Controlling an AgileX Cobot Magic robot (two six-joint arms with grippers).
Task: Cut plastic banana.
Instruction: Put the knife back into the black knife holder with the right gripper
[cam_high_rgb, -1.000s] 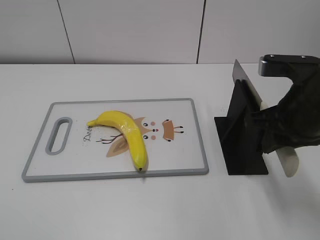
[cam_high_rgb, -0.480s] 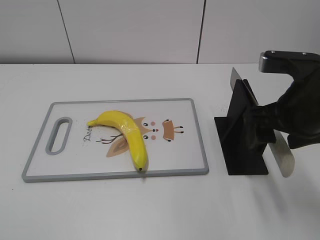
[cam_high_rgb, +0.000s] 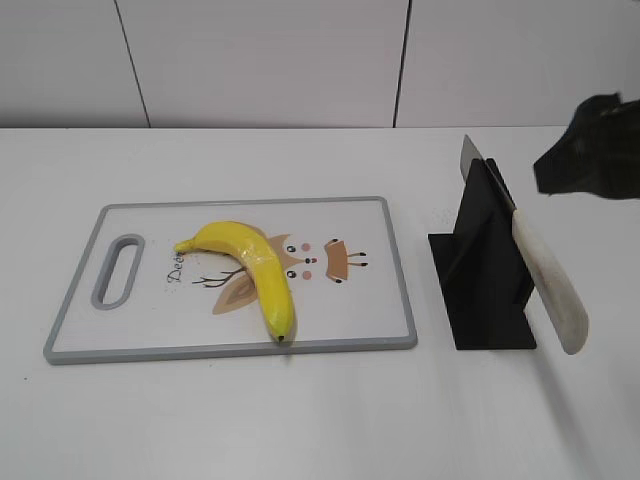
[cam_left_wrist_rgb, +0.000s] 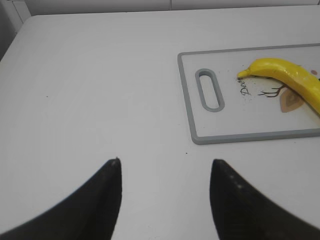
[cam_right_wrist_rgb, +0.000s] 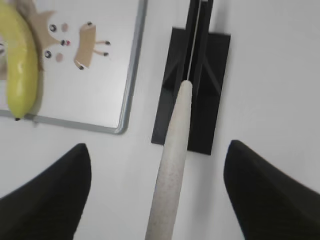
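The plastic banana (cam_high_rgb: 255, 265) lies whole on the grey-rimmed cutting board (cam_high_rgb: 150, 320), its dark tip near the front edge. It also shows in the left wrist view (cam_left_wrist_rgb: 290, 80) and the right wrist view (cam_right_wrist_rgb: 20, 65). A knife with a cream handle (cam_high_rgb: 548, 280) rests slanted in a black stand (cam_high_rgb: 485, 290). My right gripper (cam_high_rgb: 560, 170) is open and empty, raised above the handle (cam_right_wrist_rgb: 172, 170), with its jaws (cam_right_wrist_rgb: 157, 145) wide on either side. My left gripper (cam_left_wrist_rgb: 165, 162) is open and empty over bare table, left of the board (cam_left_wrist_rgb: 190, 100); it is outside the exterior view.
The black stand (cam_right_wrist_rgb: 210, 75) sits just right of the board's right edge (cam_right_wrist_rgb: 131, 75). The knife's blade tip (cam_high_rgb: 468, 155) sticks up behind the stand. A white wall runs along the back of the white table (cam_high_rgb: 300, 420).
My right gripper has lifted up and to the right, off the knife handle it was around. The knife stays in the stand. The banana and board have not moved.
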